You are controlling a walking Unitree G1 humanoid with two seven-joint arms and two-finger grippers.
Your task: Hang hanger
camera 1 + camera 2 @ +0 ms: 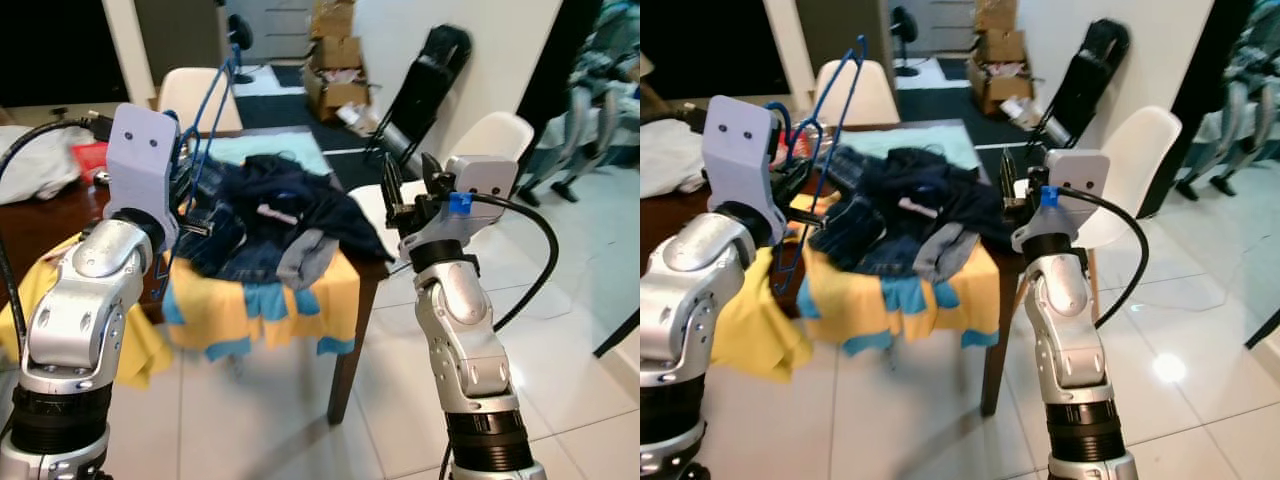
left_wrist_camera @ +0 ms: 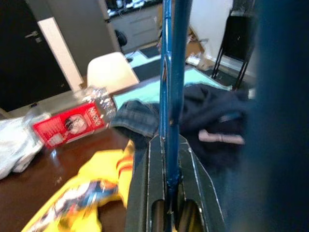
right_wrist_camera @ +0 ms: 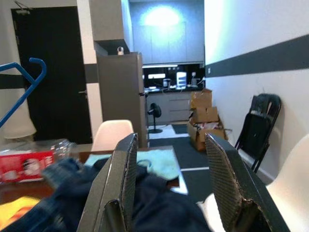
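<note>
**Q:** Where is the blue wire hanger (image 1: 828, 130), and what holds it?

**A:** It stands nearly upright above the near left part of the dark wooden tabletop (image 1: 45, 225). The left gripper (image 2: 167, 193) has its fingers pressed together on the hanger's thin wire; in the left wrist view the wire runs straight up from between the two black fingers (image 2: 147, 193). The hook end points upward, in front of the white chair (image 1: 855, 90) on the tabletop's far side.

**Q:** And the right gripper (image 3: 176, 183)?

**A:** It is raised at the right edge of the tabletop, fingers spread apart and holding nothing. In its wrist view the two black fingers (image 3: 123, 179) frame the clothes heap, and the blue hook shows at the left edge beside the dark door (image 3: 53, 72).

**Q:** What lies on the tabletop?

**A:** A heap of dark navy clothes (image 1: 285, 215) with a grey piece (image 1: 305, 255) at the front, lying on a yellow cloth with blue trim (image 1: 265, 310) that hangs over the near edge. A red-labelled packet (image 2: 72, 123) lies further left, near a white bag (image 1: 40, 160).

**Q:** And the surroundings?

**A:** A second white chair (image 1: 495, 135) stands just right of the tabletop. Cardboard boxes (image 1: 335, 55) and a folded black chair (image 1: 430, 70) stand against the far wall, on a dark floor (image 1: 570, 300) covering.
</note>
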